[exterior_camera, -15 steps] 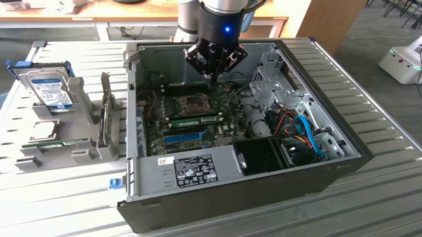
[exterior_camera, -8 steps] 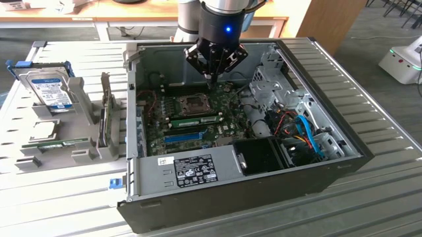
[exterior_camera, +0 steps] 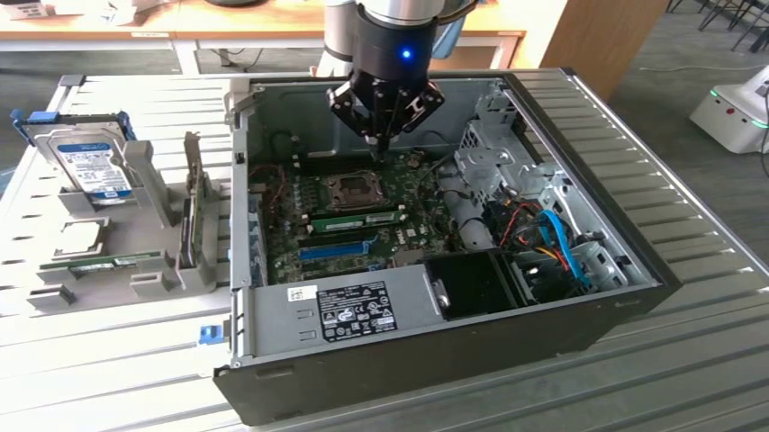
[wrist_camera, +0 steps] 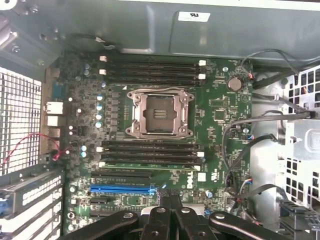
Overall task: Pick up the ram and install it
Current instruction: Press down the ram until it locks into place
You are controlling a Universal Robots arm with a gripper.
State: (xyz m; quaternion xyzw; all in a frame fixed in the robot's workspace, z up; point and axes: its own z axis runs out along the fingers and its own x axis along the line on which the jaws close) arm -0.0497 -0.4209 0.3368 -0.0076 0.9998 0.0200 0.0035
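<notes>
While the open computer case (exterior_camera: 625, 297) lies on its side on a ribbed metal table (exterior_camera: 108, 360), the gripper (exterior_camera: 382, 142) hangs inside it above the green motherboard (exterior_camera: 360, 211), near the bare processor socket (exterior_camera: 357, 189). Its fingers (wrist_camera: 170, 210) are pressed together with nothing between them. A ram stick (exterior_camera: 356, 219) sits seated in a slot just beside the socket, toward the blue slot strip (exterior_camera: 334, 249); in the wrist view it reads as the pale green strip (wrist_camera: 150, 164) in the bank of dark slots. Another green stick (exterior_camera: 103, 265) lies in the grey holder (exterior_camera: 121, 270) on the exterior view's left, near an upright hard drive (exterior_camera: 90, 166). Case walls ring the board, and drive cages and cables (exterior_camera: 559, 243) crowd the exterior view's right. Wooden desks (exterior_camera: 240, 22) and grey floor lie beyond the table.
</notes>
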